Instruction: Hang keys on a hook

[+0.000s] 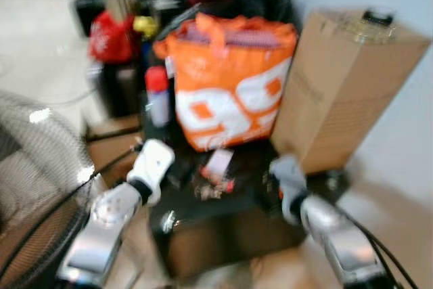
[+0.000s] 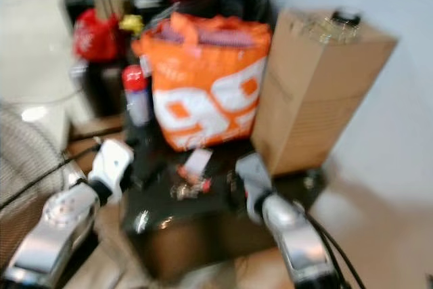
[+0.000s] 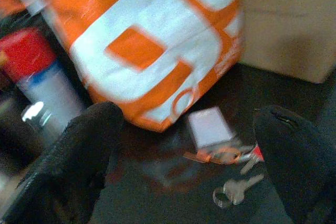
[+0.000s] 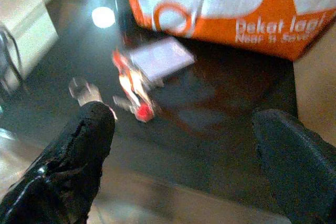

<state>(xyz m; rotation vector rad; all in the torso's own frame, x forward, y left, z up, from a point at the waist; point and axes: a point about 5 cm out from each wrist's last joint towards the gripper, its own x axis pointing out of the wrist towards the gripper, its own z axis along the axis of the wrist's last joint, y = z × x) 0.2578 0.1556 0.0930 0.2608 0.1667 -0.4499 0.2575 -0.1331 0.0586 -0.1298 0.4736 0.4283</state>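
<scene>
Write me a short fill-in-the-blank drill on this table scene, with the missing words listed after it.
1. The keys lie on the dark ____, held by neither tool.
2. Behind the keys stands a big bag coloured white and ____.
3. Beside the bag, on the robot's right, stands a brown cardboard ____.
4. The spray can at the bag's other side has a ____ cap.

Missing words: table; orange; box; red
</scene>
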